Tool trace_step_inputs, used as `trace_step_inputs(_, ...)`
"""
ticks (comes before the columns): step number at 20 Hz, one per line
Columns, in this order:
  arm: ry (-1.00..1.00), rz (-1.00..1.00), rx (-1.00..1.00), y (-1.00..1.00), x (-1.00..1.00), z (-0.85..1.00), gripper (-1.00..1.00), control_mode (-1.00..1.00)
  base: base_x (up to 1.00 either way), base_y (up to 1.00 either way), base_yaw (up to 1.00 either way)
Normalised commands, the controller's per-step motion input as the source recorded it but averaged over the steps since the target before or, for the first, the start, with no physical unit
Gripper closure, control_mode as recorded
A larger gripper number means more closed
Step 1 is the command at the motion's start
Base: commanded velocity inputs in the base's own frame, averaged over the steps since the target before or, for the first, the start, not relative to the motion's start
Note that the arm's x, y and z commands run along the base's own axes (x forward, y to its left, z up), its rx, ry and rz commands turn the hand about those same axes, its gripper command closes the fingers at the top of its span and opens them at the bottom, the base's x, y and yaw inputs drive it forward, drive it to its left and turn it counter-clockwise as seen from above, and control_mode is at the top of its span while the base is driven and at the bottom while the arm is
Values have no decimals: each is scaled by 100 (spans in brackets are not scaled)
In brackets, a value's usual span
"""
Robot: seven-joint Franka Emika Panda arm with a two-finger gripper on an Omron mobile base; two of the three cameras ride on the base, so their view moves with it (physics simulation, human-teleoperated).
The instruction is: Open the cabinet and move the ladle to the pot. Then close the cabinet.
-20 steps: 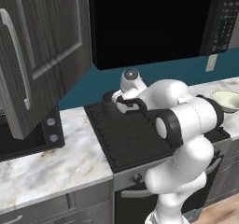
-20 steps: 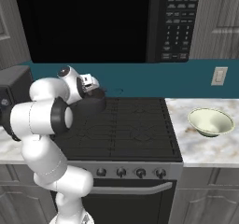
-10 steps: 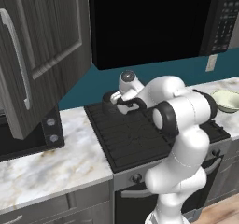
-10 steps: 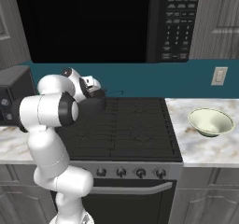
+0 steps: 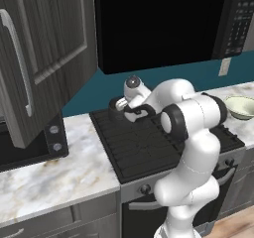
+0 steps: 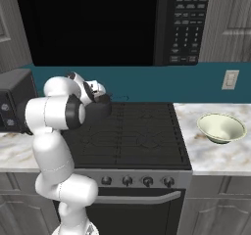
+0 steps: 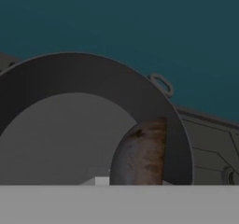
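The dark grey pot (image 5: 117,104) stands at the back left of the stove, and in the hand view its wide rim (image 7: 84,73) lies just below me. A rust-brown ladle (image 7: 140,153) hangs down into the pot from the bottom of the hand view. My gripper (image 5: 126,105) (image 6: 105,98) hovers over the pot, shut on the ladle; its fingertips are hidden. The cabinet door (image 5: 44,48), with its long silver handle (image 5: 17,68), stands swung open at the upper left.
A black microwave (image 6: 98,23) hangs above the stove (image 6: 137,131). A pale green bowl (image 6: 220,127) (image 5: 240,107) sits on the marble counter to the right. A dark boxy appliance (image 5: 30,143) (image 6: 14,99) stands on the left counter under the open door.
The arm's elbow has swung left and the hand has edged slightly left over the pot. The cabinet door and the bowl stay put.
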Motion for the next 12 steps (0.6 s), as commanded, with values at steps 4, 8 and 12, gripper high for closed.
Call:
trace_step_inputs(4,0,-2,0,5,8,-14,100,-100,0,0,0)
trace_step_inputs(8,0,-2,0,4,7,-11,100,-100,0,0,0)
trace_step_inputs(12,0,-2,0,6,9,-12,100,-100,0,0,0)
